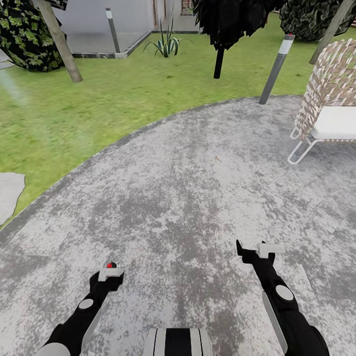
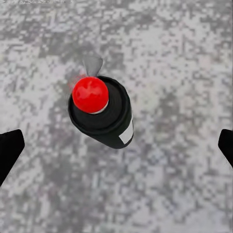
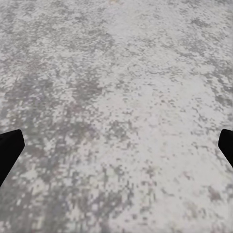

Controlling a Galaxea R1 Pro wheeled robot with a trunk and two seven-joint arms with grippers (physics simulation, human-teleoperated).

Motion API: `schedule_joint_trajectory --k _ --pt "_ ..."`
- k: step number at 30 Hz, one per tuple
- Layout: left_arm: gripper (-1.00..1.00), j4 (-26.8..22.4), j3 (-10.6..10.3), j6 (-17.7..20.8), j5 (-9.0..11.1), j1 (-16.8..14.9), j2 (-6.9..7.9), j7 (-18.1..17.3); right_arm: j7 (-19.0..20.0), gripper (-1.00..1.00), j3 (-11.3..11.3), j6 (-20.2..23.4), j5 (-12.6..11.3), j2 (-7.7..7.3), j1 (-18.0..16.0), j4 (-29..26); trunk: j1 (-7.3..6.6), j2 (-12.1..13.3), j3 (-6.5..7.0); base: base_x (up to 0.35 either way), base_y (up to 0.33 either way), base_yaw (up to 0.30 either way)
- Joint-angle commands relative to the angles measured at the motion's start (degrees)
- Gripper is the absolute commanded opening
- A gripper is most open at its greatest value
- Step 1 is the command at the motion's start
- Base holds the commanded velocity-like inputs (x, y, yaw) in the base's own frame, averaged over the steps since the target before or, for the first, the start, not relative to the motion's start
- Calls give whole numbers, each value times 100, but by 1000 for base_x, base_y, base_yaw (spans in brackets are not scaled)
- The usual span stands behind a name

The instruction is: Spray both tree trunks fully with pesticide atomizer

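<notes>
Grey paved patch [image 1: 188, 188]: mottled grey and white, the widest surface in the head view; both arms reach over it, and its curved edge meets the grass on the far side.
Lawn [image 1: 123, 94]: green, wrapping round the far and left edges of the paved patch.
Tree trunk [image 1: 60, 39]: pale grey-brown, leaning, rooted in the lawn well beyond the patch's left edge, dark foliage behind it.
Second trunk [image 1: 332, 29]: similar bark, slanting, beyond the patch's right side, behind the chair.
Dark plant [image 1: 220, 29]: black ragged crown on a thin dark stem, on the lawn past the patch's far edge.
Wicker chair [image 1: 329, 99]: pale woven back, white seat and frame, standing on the right side of the patch.
Bollard post [image 1: 276, 69]: grey with a pale band, at the patch's far edge, left of the chair.
Right gripper [image 1: 257, 248]: above bare paving; in its wrist view the dark fingers [image 3: 9, 153] sit at opposite frame edges, spread wide, nothing between them.
Left gripper [image 1: 110, 273]: directly above the atomizer, fingers [image 2: 8, 150] spread wide, well clear of it on both sides.
Pesticide atomizer [image 2: 104, 114]: small dark can with red cap and white patch, on the paved patch near the robot's left side, ungrasped.
</notes>
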Motion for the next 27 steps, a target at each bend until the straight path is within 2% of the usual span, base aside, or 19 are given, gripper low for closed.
schedule_joint_trajectory --k 1,5,20,27 --pt "100 2 4 -80 6 0 4 0 0 100 1 0 0 0 0 0 0 0 0 0 0 0" --pt "100 6 5 -240 24 -5 10 6 0 100 2 -2 0 6 0 5 0 0 0 0 0 0" --pt "100 -4 20 -268 43 -5 3 9 0 100 2 -6 21 18 -3 52 0 0 0 0 0 0" --pt "100 -11 20 -267 44 -5 2 9 0 100 2 -9 18 18 -2 53 18 -9 -155 0 0 0"
